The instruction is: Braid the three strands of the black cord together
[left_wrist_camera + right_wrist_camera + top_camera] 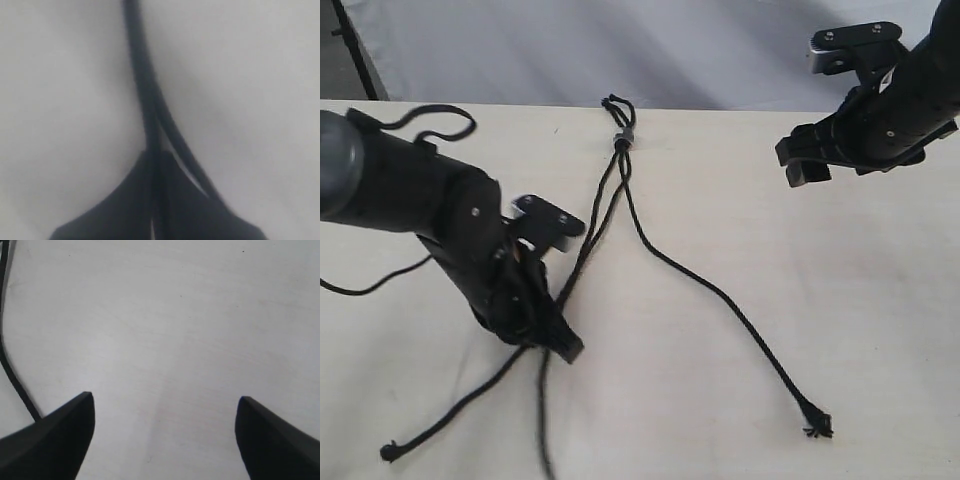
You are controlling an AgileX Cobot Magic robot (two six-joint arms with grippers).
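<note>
The black cord [622, 140] lies with its knot by the bench's [880, 330] far edge, and its three strands [623, 172] fan toward the near edge. The left pincer [558, 338] is clenched on one left strand [150, 100], with a second lying just beside it. The right pincer [808, 160] hangs released near the far right corner. This looks like an early crossing. Next, the held strand needs carrying out to the left, apart from the one beside it.
</note>
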